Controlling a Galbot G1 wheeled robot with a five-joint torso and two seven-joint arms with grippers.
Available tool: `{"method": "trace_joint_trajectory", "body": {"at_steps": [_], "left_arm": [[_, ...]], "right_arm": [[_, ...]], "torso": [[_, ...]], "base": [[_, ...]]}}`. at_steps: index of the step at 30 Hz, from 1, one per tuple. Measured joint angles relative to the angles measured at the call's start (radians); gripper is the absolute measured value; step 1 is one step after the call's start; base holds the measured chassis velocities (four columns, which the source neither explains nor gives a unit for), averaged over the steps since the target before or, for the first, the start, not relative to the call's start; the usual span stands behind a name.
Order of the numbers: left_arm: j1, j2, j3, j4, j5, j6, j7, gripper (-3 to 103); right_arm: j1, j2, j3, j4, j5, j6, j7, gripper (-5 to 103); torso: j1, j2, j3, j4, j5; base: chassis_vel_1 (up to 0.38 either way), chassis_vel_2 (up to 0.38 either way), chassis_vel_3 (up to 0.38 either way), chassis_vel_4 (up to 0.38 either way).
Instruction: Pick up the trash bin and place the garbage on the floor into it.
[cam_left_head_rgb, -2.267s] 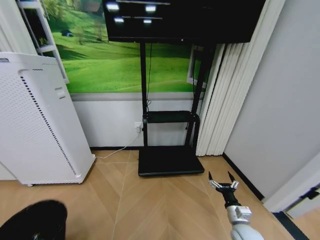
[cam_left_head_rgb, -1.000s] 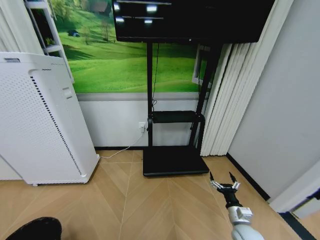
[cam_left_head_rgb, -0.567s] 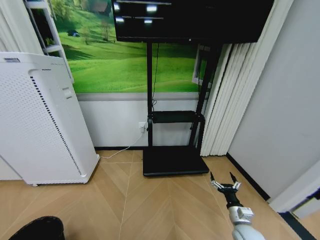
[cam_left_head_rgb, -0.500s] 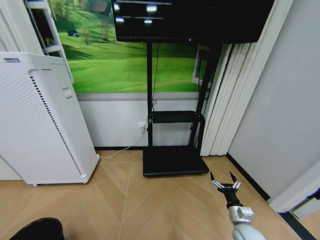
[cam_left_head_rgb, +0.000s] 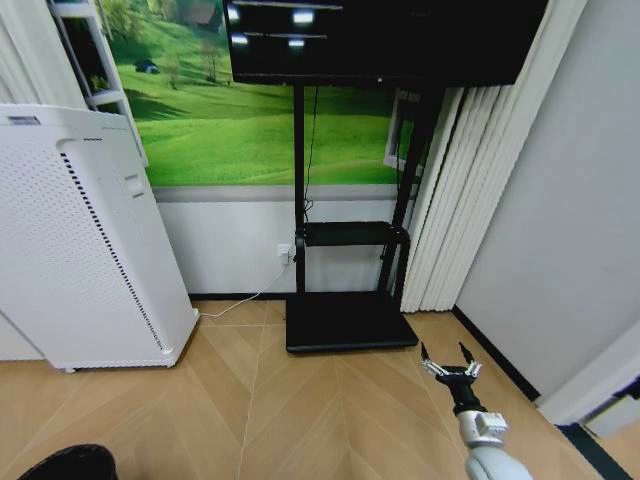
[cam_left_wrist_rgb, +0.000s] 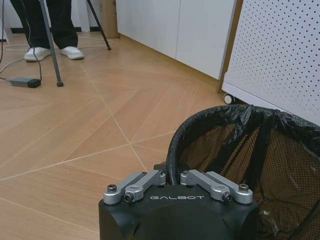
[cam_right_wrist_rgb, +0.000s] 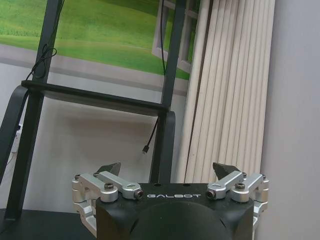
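One left pincer (cam_left_wrist_rgb: 173, 176) clamps trash bin (cam_left_wrist_rgb: 260, 145) rim.

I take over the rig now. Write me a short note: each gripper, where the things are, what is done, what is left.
Left gripper: shut on the rim of the trash bin, which is lined with a black bag and sits beside the white perforated appliance.
Right gripper: open and empty, held low over the floor, near the TV stand.
Done: bin gripped.
Left: find the garbage and put it into the bin.
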Motion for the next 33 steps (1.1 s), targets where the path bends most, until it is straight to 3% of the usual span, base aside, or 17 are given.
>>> {"method": "trace_joint_trajectory", "body": {"at_steps": [1,2,6,8,10,13,16,18,22,24,25,26,27,28,31,33], "left_arm": [[-0.005,0.005,0.001,0.01,0.005,0.0,-0.005,6],[-0.006,0.009,0.002,0.014,0.006,0.004,-0.005,16],[-0.008,0.015,0.001,0.018,0.006,0.006,-0.006,22],[-0.006,0.018,0.0,0.012,-0.004,0.02,-0.008,38],[-0.003,0.017,0.0,0.006,-0.008,0.023,-0.008,38],[0.024,-0.005,0.0,-0.054,-0.012,0.029,-0.008,54],[0.037,-0.016,0.0,-0.079,-0.01,0.029,-0.008,59],[0.081,-0.042,-0.014,-0.154,-0.002,0.028,-0.007,70],[0.12,-0.053,-0.038,-0.215,0.007,0.018,0.017,81],[0.171,-0.059,-0.078,-0.284,0.046,0.012,0.105,92],[0.171,-0.059,-0.078,-0.284,0.046,0.012,0.105,92],[0.196,-0.062,-0.1,-0.329,0.084,-0.012,0.19,97],[0.21,-0.064,-0.14,-0.454,0.161,-0.063,0.354,100],[0.21,-0.064,-0.14,-0.454,0.161,-0.063,0.354,100],[0.158,-0.024,-0.163,-0.54,0.258,-0.101,0.485,100],[0.137,-0.005,-0.162,-0.556,0.274,-0.099,0.498,100]], "right_arm": [[-0.001,0.0,0.001,0.0,0.001,0.001,0.0,100],[-0.002,0.0,0.002,0.0,0.001,0.001,0.0,100],[-0.002,-0.001,0.004,0.0,0.001,0.002,0.0,100],[0.0,-0.004,0.005,-0.002,0.002,0.003,0.0,100],[0.001,-0.005,0.005,-0.002,0.002,0.003,0.0,100],[0.009,-0.008,0.001,-0.004,0.003,0.003,0.001,100],[0.013,-0.009,-0.001,-0.006,0.003,0.003,0.001,100],[0.024,-0.011,-0.005,-0.012,0.003,0.003,0.001,100],[0.031,-0.011,-0.009,-0.02,0.003,0.003,0.001,100],[0.033,-0.008,-0.011,-0.025,0.002,0.003,0.0,100],[0.033,-0.008,-0.011,-0.025,0.002,0.003,0.0,100],[0.033,-0.005,-0.011,-0.025,0.001,0.003,-0.001,100],[0.02,-0.001,-0.006,-0.012,-0.002,-0.004,-0.002,100],[0.02,-0.001,-0.006,-0.012,-0.002,-0.004,-0.002,100],[-0.009,0.003,0.011,0.018,-0.001,-0.008,-0.006,100],[-0.019,0.006,0.018,0.029,0.0,-0.008,-0.006,100]], "torso": [[0.0,0.0,0.0,0.0001,-0.0001],[0.0,0.0,0.0,0.0001,-0.0009],[0.0,0.0,0.0,0.0,-0.0004],[0.0,0.0,0.0,0.0,-0.0006],[0.0,0.0,0.0,0.0,-0.0004],[0.0,0.0,0.0,-0.0001,-0.0004],[0.0,0.0,0.0,-0.0001,-0.0002],[0.0,0.0,0.0,0.0001,-0.0003],[0.0,0.0,0.0,0.0001,-0.0002],[0.0,0.0,0.0,0.0001,0.0002],[0.0,0.0,0.0,0.0001,0.0002],[0.0,0.0,0.0,0.0002,0.0],[0.0,0.0,0.0,0.0001,0.0005],[0.0,0.0,0.0,0.0001,0.0005],[0.0,0.0,0.0,-0.0001,-0.0001],[0.0,0.0,0.0,-0.0001,-0.0002]], "base": [[0.0,0.0,0.0,0.0],[0.0,0.0,0.0,0.0],[0.0,0.0,0.0,0.0],[0.0,0.0,0.0,0.0],[0.0,0.0,0.0,0.0],[0.0,0.0,0.0,0.0],[0.0,0.0,0.0,0.0],[0.0,0.0,0.0,0.0],[0.0,0.0,0.0,0.0],[0.0,0.0,0.0,0.0],[0.0,0.0,0.0,0.0],[0.0,0.0,0.0,0.0],[0.0,0.0,0.0,0.0],[0.0,0.0,0.0,0.0],[0.0,0.0,0.0,0.0],[0.0,0.0,0.0,0.0]]}}
